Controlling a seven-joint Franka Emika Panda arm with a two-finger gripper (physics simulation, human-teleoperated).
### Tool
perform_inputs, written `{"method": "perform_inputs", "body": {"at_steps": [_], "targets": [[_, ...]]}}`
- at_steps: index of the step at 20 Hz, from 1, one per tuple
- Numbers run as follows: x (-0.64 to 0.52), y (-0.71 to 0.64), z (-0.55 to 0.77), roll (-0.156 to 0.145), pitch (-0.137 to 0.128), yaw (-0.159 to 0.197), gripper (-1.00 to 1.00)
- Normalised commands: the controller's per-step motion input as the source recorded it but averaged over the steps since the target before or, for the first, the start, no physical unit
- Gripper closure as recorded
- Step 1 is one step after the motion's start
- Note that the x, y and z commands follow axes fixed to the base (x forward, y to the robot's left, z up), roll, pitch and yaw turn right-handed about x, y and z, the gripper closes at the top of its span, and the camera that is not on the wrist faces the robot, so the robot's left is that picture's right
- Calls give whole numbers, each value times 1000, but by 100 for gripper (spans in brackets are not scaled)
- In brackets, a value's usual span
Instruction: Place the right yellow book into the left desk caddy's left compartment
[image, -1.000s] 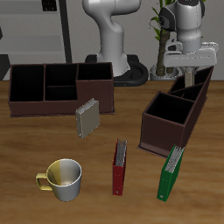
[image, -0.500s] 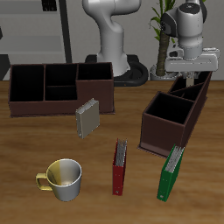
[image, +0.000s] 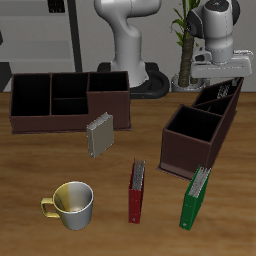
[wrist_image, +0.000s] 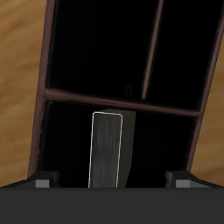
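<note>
the tool (image: 222, 82) is held above the taller back end of the left desk caddy (image: 200, 135), clear of its rim. in the wrist view the right yellow book (wrist_image: 112, 149) is seen upright on end inside the left compartment (wrist_image: 122, 144), apart from the two finger tips (wrist_image: 44, 183) at either side; the tool is spread and grips nothing. the divider wall (wrist_image: 122, 101) lies just beyond the book, with the lower section behind it.

on the counter (image: 30, 180) the other tan book (image: 99, 135) stands tilted in front of the wide low organiser (image: 68, 100). nearer the front edge a white and yellow mug (image: 70, 203), a red-spined book (image: 137, 190) and a green book (image: 195, 197) are laid out, the green one just before the caddy
</note>
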Motion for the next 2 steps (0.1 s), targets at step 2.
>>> {"method": "perform_inputs", "body": {"at_steps": [2], "targets": [[-20, -88, 75, 6, -9, -35, -100]]}}
